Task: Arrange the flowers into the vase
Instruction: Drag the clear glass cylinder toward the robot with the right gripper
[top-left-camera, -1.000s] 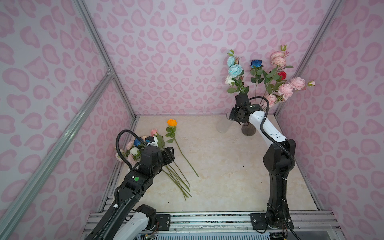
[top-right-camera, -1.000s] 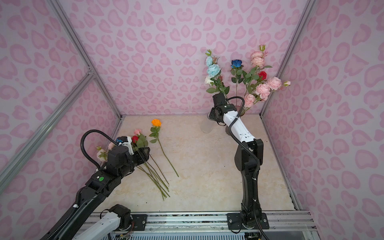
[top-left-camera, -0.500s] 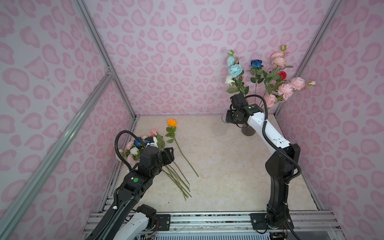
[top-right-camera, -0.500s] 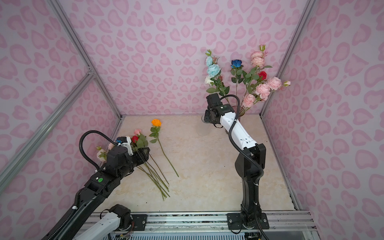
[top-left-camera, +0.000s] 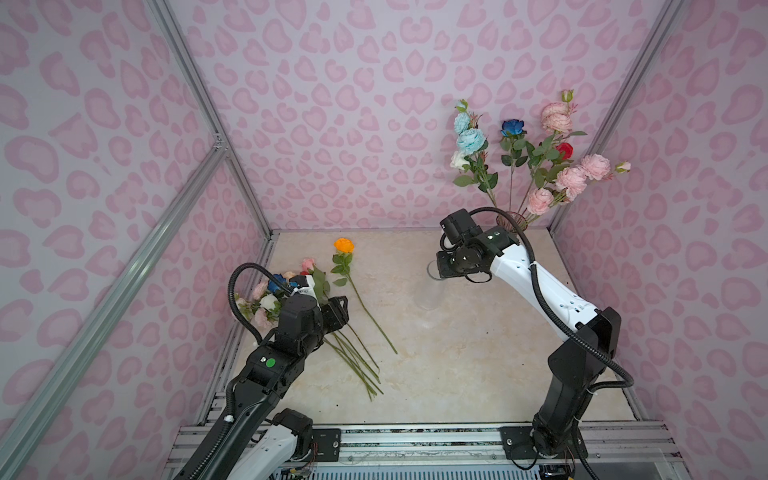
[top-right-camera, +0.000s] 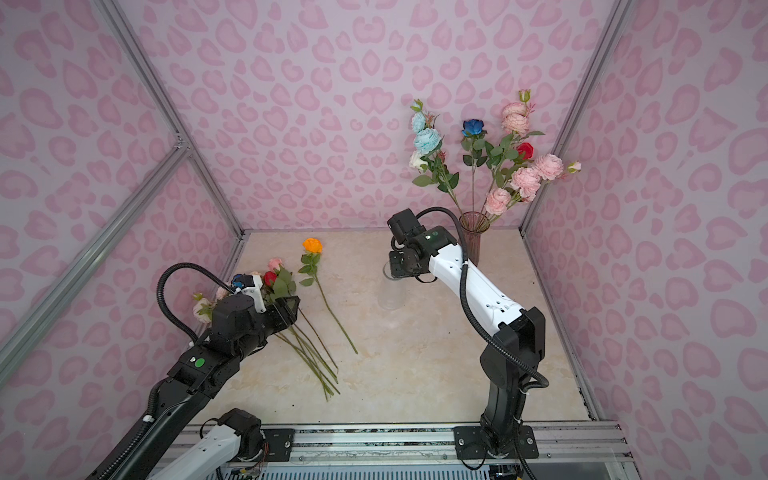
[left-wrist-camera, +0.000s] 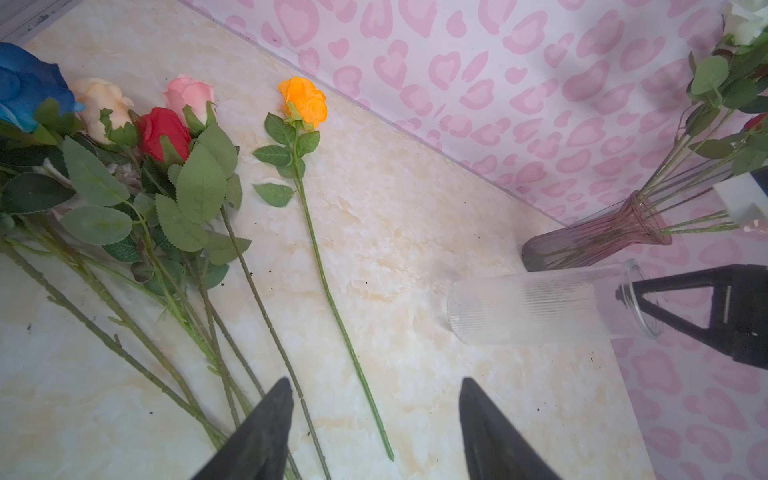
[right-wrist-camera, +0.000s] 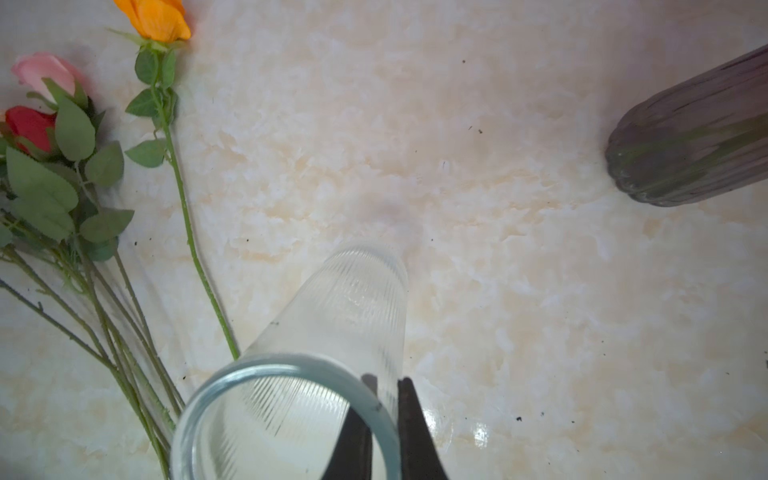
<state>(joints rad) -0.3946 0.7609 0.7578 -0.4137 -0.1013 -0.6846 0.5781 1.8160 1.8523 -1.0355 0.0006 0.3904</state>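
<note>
A clear ribbed vase (top-left-camera: 430, 293) (top-right-camera: 392, 296) stands upright at the table's middle back. My right gripper (right-wrist-camera: 386, 380) (top-left-camera: 442, 268) is shut on its rim, one finger inside the glass and one outside. Whether its base rests on the table I cannot tell. Loose flowers (top-left-camera: 286, 286) (left-wrist-camera: 166, 129) lie in a bunch at the left, and an orange rose (top-left-camera: 344, 245) (left-wrist-camera: 303, 102) (right-wrist-camera: 156, 16) lies apart beside them. My left gripper (left-wrist-camera: 376, 380) (top-left-camera: 338, 307) hangs open over their stems, holding nothing.
A purple ribbed vase (top-right-camera: 471, 237) (left-wrist-camera: 598, 237) (right-wrist-camera: 690, 162) stands in the back right corner with several blue, white, red and pink flowers (top-left-camera: 557, 166) in it. Pink patterned walls (top-left-camera: 332, 124) close in three sides. A metal rail (top-left-camera: 415, 440) runs along the front edge.
My right gripper has carried the clear vase left and toward the front, away from the purple vase. The left arm has stayed still.
</note>
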